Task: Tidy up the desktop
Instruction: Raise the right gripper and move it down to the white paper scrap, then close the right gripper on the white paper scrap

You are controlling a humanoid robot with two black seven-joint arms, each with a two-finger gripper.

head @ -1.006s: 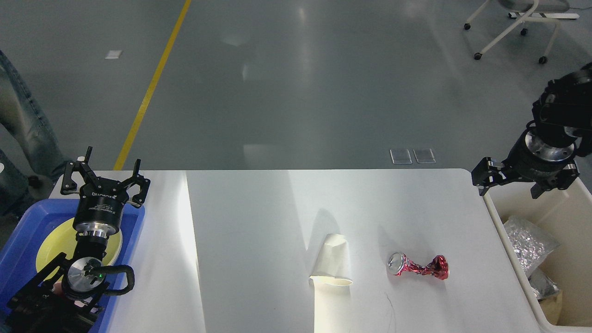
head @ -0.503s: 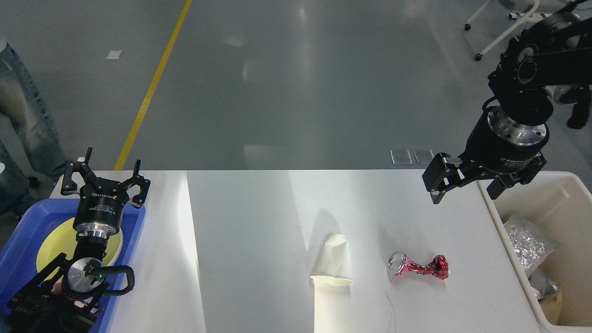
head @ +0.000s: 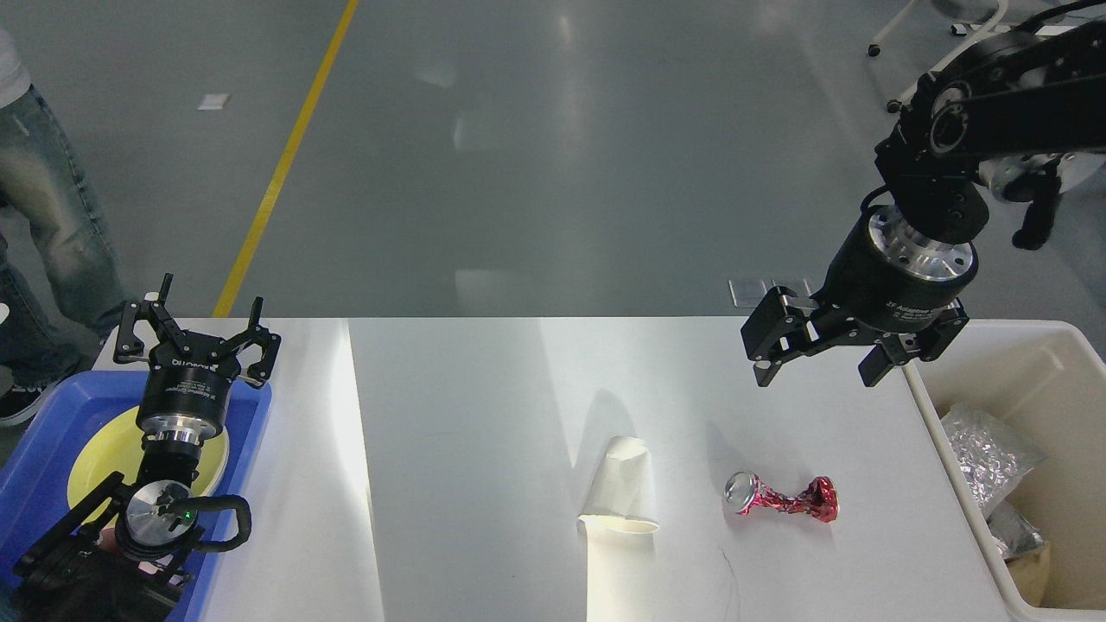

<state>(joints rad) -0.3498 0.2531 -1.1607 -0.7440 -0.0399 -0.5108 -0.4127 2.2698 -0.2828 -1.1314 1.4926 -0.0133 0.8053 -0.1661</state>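
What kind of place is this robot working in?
Probably a robotics lab or workshop hall: a grey floor with a yellow line, a wheeled chair, and a white desktop staged with a crushed red can and a waste bin.

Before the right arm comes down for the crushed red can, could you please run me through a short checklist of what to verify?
1. Right end effector open: ok, its fingers are spread and empty.
2. Right end effector above the crushed red can: not ok, it hangs nearer the desktop's far edge than the can.
3. Can free to pick: ok, it lies on its side on the desktop, apart from the flattened paper cup.
4. Cream bin has room: ok, some crumpled wrappers inside, space left.
5. Left end effector out of the way: ok, open over the blue tray.
6. Grip across the can's twisted middle will hold: cannot tell.
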